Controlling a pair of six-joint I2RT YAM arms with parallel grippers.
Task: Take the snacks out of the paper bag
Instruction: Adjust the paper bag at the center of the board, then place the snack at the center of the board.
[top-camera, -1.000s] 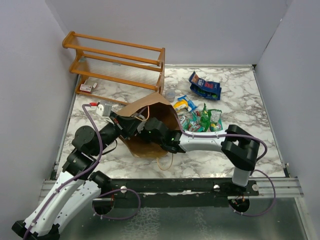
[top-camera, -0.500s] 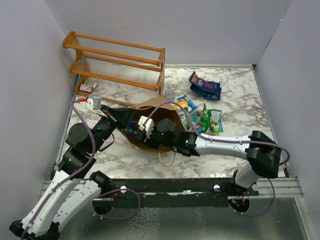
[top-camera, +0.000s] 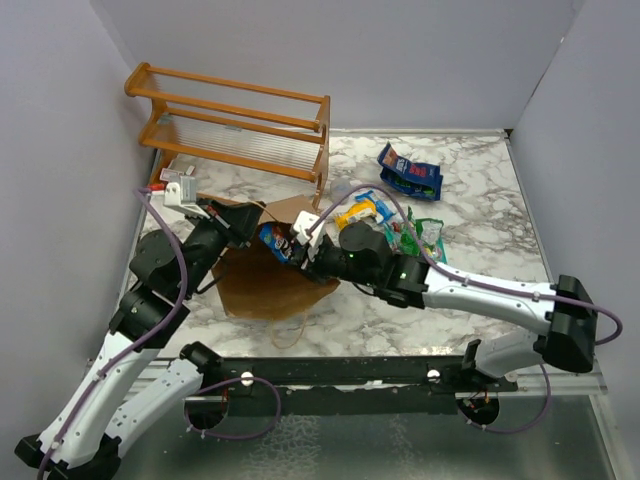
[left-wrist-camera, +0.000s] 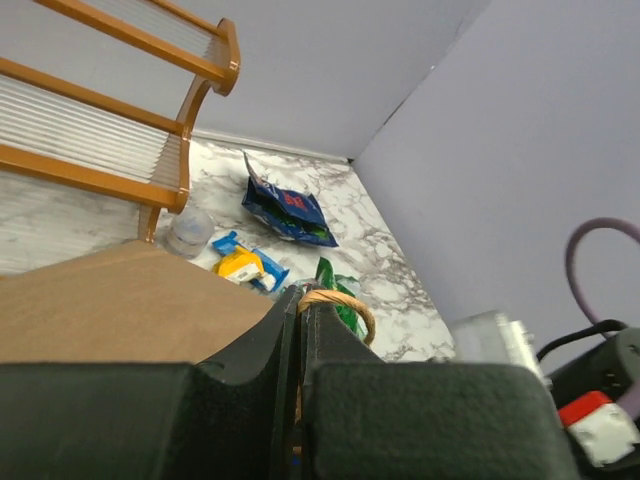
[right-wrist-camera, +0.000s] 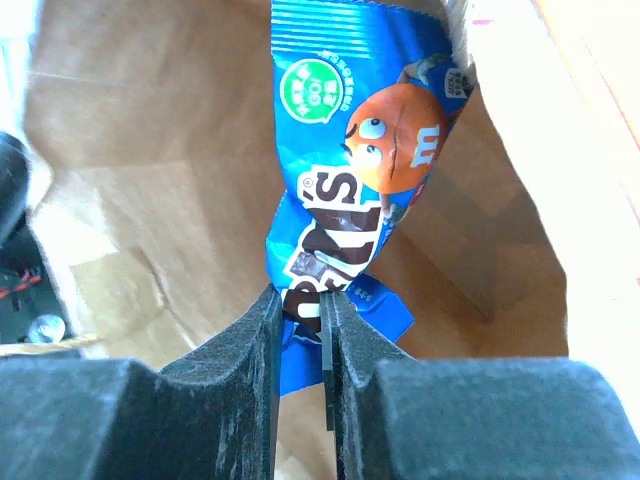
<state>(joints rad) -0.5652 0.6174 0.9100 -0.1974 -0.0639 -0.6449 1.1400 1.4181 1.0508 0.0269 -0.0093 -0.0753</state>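
The brown paper bag (top-camera: 265, 285) stands upright on the marble table. My left gripper (top-camera: 243, 222) is shut on its twisted paper handle (left-wrist-camera: 338, 302) at the bag's far edge; in the left wrist view the gripper (left-wrist-camera: 300, 300) shows above the bag's brown side (left-wrist-camera: 110, 300). My right gripper (top-camera: 292, 246) is shut on a blue M&M's packet (top-camera: 272, 238). In the right wrist view the gripper (right-wrist-camera: 303, 300) pinches the packet's (right-wrist-camera: 350, 190) lower end, with the bag's inside (right-wrist-camera: 150, 200) behind it. Other snacks lie on the table: a blue packet (top-camera: 410, 172), a yellow one (top-camera: 365, 208) and green ones (top-camera: 422, 236).
An orange wooden rack (top-camera: 235, 125) stands at the back left, close behind the bag. A small clear cup (top-camera: 338, 187) sits beside its right post. The bag's second handle (top-camera: 290, 330) lies loose towards the near edge. Grey walls enclose the table.
My right gripper has drawn back out of the bag's depth with the blue packet, which now shows at the mouth. My left gripper has pulled the bag left and back, and the bag is still open.
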